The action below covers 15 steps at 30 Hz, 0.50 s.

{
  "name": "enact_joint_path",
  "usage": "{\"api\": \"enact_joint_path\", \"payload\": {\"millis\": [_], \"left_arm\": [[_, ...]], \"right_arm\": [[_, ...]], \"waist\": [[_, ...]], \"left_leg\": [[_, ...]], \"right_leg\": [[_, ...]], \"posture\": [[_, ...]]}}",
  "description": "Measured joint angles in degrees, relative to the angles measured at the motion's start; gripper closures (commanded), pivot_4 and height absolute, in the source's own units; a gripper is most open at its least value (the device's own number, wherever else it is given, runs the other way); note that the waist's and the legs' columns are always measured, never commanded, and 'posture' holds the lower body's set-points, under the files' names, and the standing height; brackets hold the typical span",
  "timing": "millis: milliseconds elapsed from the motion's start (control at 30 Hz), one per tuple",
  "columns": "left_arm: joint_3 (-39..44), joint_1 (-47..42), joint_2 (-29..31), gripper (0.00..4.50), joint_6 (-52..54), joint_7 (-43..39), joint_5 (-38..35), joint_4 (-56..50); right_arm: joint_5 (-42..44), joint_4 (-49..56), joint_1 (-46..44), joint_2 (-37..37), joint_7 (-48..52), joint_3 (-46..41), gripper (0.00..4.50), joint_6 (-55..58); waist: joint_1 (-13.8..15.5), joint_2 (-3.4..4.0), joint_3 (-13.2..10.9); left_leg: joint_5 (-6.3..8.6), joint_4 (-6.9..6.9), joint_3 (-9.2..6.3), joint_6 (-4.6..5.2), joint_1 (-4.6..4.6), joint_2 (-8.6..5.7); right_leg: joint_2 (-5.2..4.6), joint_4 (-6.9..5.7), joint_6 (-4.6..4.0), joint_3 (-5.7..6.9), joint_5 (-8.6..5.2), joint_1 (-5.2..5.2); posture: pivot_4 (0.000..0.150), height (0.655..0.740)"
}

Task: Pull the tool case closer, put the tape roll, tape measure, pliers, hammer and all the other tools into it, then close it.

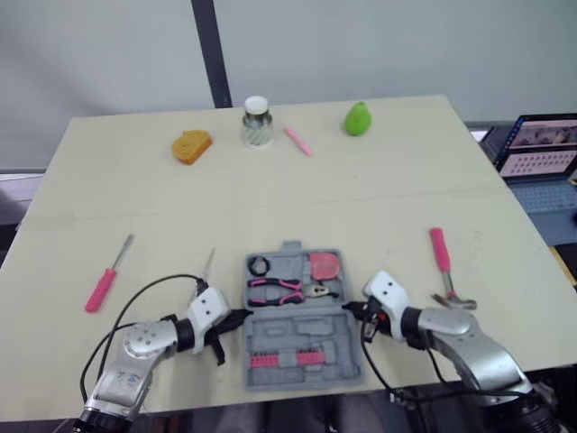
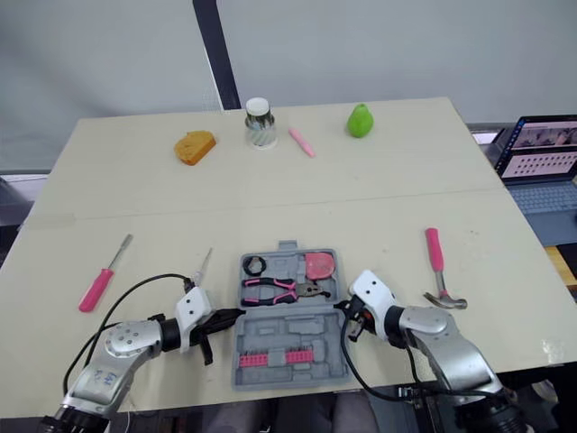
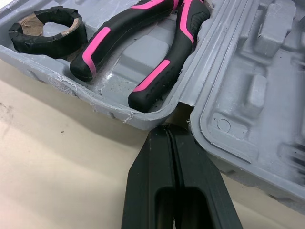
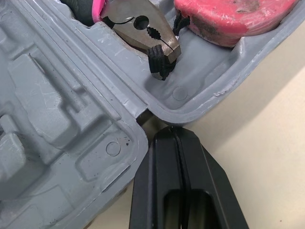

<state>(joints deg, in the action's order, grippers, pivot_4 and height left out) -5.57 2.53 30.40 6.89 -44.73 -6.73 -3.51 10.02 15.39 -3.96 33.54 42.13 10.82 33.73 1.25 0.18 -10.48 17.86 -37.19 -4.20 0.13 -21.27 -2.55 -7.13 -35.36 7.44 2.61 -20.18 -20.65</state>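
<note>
The grey tool case (image 1: 297,330) lies open near the table's front edge. In its far half sit a black tape roll (image 1: 260,266), pink-and-black pliers (image 1: 281,290) and a pink tape measure (image 1: 325,265). My left gripper (image 1: 242,316) is shut, its tip touching the hinge notch on the case's left side (image 3: 167,129). My right gripper (image 1: 350,309) is shut too, its tip against the hinge gap on the right side (image 4: 174,130). A pink-handled hammer (image 1: 444,271) lies right of the case. A pink screwdriver (image 1: 106,278) and a thin tool (image 1: 207,266) lie to the left.
Along the table's far side stand an orange object (image 1: 191,145), a glass jar (image 1: 257,122), a pink pen (image 1: 298,141) and a green pear (image 1: 358,118). A laptop (image 1: 541,149) sits off the table's right edge. Cables trail from both wrists.
</note>
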Motion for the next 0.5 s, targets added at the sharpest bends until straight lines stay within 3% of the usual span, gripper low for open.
{"api": "enact_joint_path", "payload": {"millis": [500], "left_arm": [[0.32,-1.79,-0.41,4.45,0.12,1.29,-0.05,1.75]], "right_arm": [[-1.51,-1.32,-1.68,-1.51,-0.57,0.05,4.5,-0.07]], "waist": [[-0.03,0.0,0.0]], "left_leg": [[0.0,0.0,0.02,0.0,0.0,0.0]], "right_leg": [[0.02,-0.17,-0.01,0.0,0.0,-0.04]], "posture": [[0.15,0.7391]]}}
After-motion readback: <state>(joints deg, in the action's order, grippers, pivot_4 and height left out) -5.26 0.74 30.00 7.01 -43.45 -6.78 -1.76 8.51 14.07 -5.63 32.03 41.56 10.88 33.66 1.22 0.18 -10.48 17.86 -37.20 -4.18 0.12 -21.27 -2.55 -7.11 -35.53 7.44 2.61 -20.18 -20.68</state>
